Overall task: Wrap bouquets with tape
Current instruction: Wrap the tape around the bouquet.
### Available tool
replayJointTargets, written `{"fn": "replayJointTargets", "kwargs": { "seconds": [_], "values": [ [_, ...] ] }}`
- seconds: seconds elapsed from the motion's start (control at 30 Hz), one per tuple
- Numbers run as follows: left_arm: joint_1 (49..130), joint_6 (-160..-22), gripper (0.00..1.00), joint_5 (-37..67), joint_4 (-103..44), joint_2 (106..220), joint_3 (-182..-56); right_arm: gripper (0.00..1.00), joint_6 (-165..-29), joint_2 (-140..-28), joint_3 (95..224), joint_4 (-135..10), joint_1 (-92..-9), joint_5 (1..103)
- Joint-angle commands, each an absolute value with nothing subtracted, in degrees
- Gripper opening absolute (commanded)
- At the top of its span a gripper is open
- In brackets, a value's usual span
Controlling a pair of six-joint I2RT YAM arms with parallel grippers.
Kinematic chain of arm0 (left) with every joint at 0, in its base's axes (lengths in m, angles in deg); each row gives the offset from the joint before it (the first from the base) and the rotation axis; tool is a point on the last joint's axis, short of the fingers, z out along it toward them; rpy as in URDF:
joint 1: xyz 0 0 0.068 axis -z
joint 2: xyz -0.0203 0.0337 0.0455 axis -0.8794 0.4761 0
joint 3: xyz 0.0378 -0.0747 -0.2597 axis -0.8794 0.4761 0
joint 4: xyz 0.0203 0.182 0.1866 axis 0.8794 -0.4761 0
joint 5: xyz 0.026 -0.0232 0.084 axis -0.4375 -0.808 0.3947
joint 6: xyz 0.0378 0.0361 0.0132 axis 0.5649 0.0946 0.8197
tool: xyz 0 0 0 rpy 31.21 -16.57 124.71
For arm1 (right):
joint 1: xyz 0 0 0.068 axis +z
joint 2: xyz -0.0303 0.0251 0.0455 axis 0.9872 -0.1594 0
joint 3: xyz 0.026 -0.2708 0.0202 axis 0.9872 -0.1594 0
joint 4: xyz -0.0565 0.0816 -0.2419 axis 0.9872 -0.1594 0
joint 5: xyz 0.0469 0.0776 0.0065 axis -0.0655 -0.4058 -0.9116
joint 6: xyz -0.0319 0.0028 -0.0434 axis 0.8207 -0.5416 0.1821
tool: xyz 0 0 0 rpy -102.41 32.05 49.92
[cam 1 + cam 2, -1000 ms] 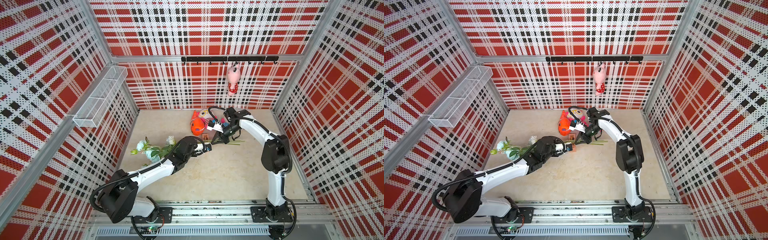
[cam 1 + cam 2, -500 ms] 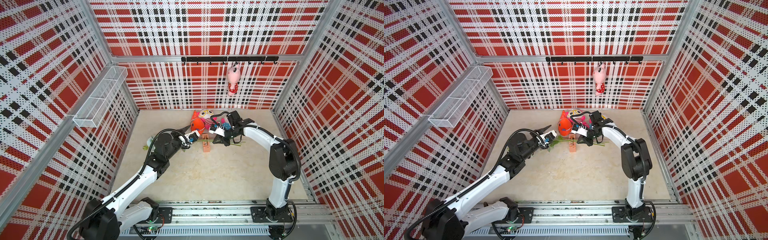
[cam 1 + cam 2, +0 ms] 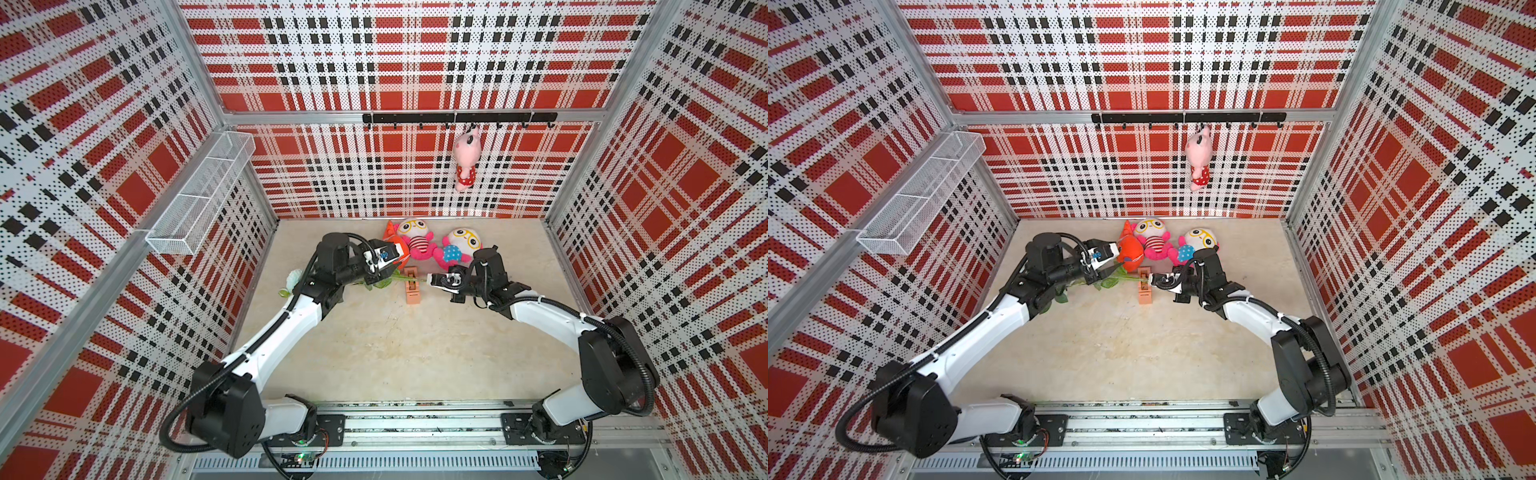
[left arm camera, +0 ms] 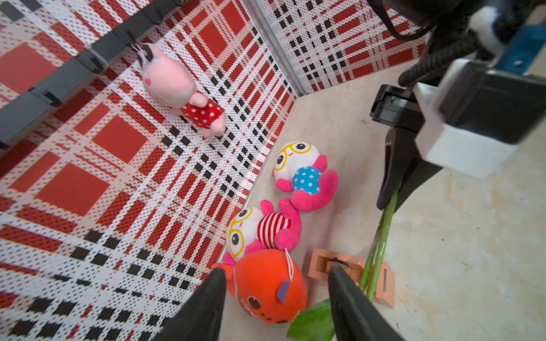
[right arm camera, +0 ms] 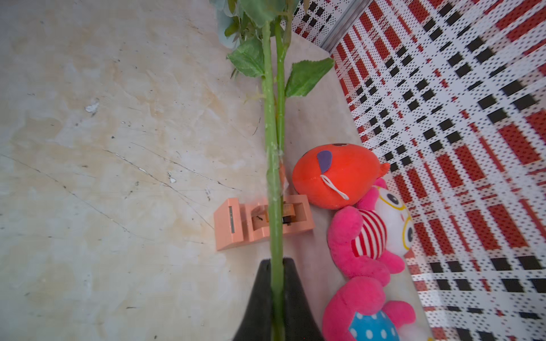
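We see open table (image 3: pixel 395 353) from the tape dispenser (image 3: pixel 412 286) toward the rail. Behind the dispenser, the orange plush fish (image 4: pixel 270 285) and two pink plush dolls (image 3: pixel 436 245) crowd the back wall, and the bouquet's stems (image 5: pixel 273 177) stretch above it, blocking passage.

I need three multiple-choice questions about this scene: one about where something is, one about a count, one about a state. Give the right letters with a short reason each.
1. Where do the bouquet stems pass?
A. over the tape dispenser
B. inside the wire basket
C. under the orange plush fish

2. How many plush toys lie on the table?
A. one
B. three
C. five

3. What is the right gripper doing?
A. standing open
B. shut on the stems
C. holding the dispenser

Answers: 1 A, the right wrist view shows the stems crossing the dispenser. 2 B, the orange fish and two pink toys. 3 B, its jaws pinch the stems.
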State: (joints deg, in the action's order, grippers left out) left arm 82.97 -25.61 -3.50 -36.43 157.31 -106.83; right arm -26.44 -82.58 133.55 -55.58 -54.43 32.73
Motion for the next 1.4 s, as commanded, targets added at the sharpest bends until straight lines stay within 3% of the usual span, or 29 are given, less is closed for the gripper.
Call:
{"fn": "replayJointTargets", "kwargs": {
  "seconds": [0.0,0.4,0.43,0.5,0.6,0.73,1.0,1.37],
  "values": [
    [83.3,-19.7,0.6,-8.6,-50.0,161.8,-111.8,0.0,-19.8,-80.5,131.3,-42.1,-52.7,35.0],
    [85.8,-10.8,0.58,-7.7,-70.4,174.3,-120.9,0.0,-11.7,-80.2,124.4,-28.1,-49.2,41.6],
    [85.8,-10.0,0.56,-7.9,-71.9,175.2,-121.8,0.0,-10.9,-80.0,124.3,-28.8,-49.1,41.6],
    [85.4,-7.9,0.41,-7.9,-74.9,176.9,-123.4,0.0,-9.6,-80.0,124.0,-28.9,-48.6,42.6],
    [84.3,-7.4,0.39,-8.9,-75.7,178.3,-124.0,0.0,-6.4,-80.0,123.8,-29.9,-47.0,44.6],
    [83.7,-5.8,0.47,-10.6,-78.4,179.1,-125.4,0.0,-5.2,-80.7,124.1,-30.3,-46.5,45.9],
    [81.5,-5.8,0.52,-13.7,-76.1,174.6,-124.9,0.0,-3.9,-81.6,124.2,-31.5,-45.8,47.3],
    [84.0,-9.0,0.6,-10.4,-70.3,168.4,-118.6,0.0,-2.6,-82.0,124.5,-32.8,-45.1,48.9]
  ]
}}
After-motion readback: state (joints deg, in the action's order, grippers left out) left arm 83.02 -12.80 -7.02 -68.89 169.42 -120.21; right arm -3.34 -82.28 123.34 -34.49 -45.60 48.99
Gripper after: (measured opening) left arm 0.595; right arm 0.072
